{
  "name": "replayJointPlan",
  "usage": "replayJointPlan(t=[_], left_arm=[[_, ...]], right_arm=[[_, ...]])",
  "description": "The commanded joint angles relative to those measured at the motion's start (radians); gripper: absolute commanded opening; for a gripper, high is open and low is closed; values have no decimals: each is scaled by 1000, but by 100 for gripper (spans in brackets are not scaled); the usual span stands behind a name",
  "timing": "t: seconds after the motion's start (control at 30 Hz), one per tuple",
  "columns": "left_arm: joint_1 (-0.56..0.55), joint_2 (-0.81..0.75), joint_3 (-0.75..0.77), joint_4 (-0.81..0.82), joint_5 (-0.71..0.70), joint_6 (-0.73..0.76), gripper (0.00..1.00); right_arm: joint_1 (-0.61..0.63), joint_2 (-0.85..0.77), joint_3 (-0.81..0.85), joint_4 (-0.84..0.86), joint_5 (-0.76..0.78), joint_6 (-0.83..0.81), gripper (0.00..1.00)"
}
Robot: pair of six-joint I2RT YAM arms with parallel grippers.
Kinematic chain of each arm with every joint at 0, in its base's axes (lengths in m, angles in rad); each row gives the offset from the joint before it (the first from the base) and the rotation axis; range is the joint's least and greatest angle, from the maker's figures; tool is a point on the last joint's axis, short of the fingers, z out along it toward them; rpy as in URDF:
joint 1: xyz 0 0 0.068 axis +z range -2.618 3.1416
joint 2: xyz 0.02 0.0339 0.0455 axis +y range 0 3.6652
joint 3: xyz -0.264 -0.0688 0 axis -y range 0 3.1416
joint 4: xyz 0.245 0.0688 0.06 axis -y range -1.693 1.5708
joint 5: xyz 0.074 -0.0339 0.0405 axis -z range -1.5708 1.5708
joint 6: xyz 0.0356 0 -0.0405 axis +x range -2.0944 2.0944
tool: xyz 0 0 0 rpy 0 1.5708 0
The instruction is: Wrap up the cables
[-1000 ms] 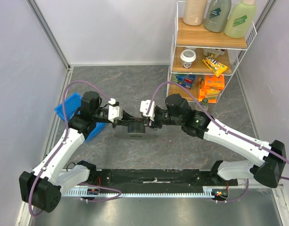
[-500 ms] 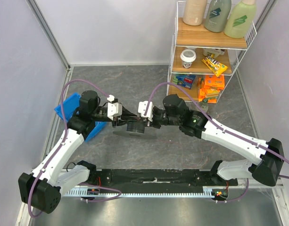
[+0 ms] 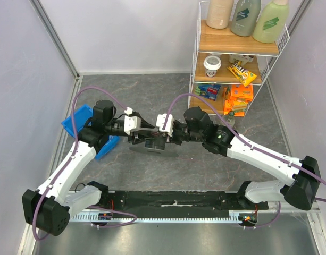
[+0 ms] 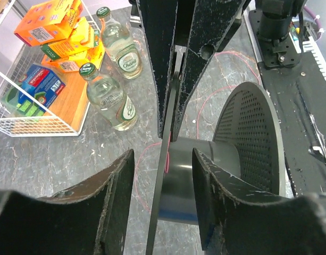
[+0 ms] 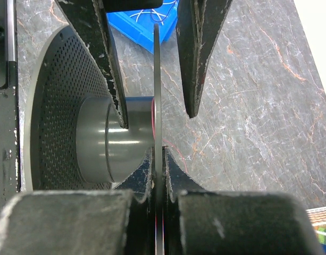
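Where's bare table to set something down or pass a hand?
Bare: far table between back wall and spool; near strip between spool and base rail. Crowded: centre, left gripper and right gripper at the spool; bin left, rack and bottles right.

Arms (image 3: 72,159) two; spool (image 3: 150,144) one; blue bin (image 3: 73,123) one; rack (image 3: 232,45) one; plastic bottles (image 3: 245,18) three; glass bottles (image 4: 110,98) two; cup (image 3: 211,66) one; snack bag (image 3: 241,73) one; cables (image 4: 166,156) at least two.
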Motion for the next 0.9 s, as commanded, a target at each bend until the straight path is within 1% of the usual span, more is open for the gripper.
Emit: replayJointPlan(t=[0.0, 0.13, 0.2, 0.23, 0.43, 0.47, 0.53, 0.6, 0.63, 0.67, 0.73, 0.8, 0.83, 0.87], left_arm=[[-6, 11, 35, -35, -8, 89, 51], [-9, 25, 51, -39, -6, 75, 40], [-11, 32, 55, -36, -6, 69, 37], [-17, 36, 55, -33, -9, 60, 35], [-22, 37, 54, 22, -34, -60, 4], [-20, 31, 48, 37, -46, -87, 2], [-20, 13, 29, 91, -81, -173, 2], [-20, -12, 19, 132, -150, -274, 2], [-14, -20, 20, 134, -172, -314, 2], [-2, -23, 25, 134, -175, -357, 2], [23, -27, 43, 114, -178, -400, 2], [41, -30, 71, 90, -193, -443, 2], [47, -27, 89, 77, -227, -471, 2], [53, -24, 118, 57, -236, -482, 2]], right_arm=[[-1, -33, 19, 97, -29, 17, 0], [-1, -25, 24, 102, -37, 24, 0], [-1, -19, 27, 106, -41, 28, 0], [-1, -17, 26, 114, -40, 32, 0], [-1, -6, 30, 139, -44, 41, 0], [-1, -6, 32, 140, -40, 43, 0], [-1, -11, 29, 143, -34, 44, 0], [-4, -14, 32, 146, -8, 61, 0], [-13, -14, 35, 145, 6, 80, 9], [-25, -14, 38, 145, 9, 95, 23], [-65, -17, 53, 145, 6, 124, 45], [-104, -22, 73, 145, 6, 144, 62], [-117, -28, 81, 145, 8, 153, 67], [-134, -32, 93, 143, 12, 158, 70]])
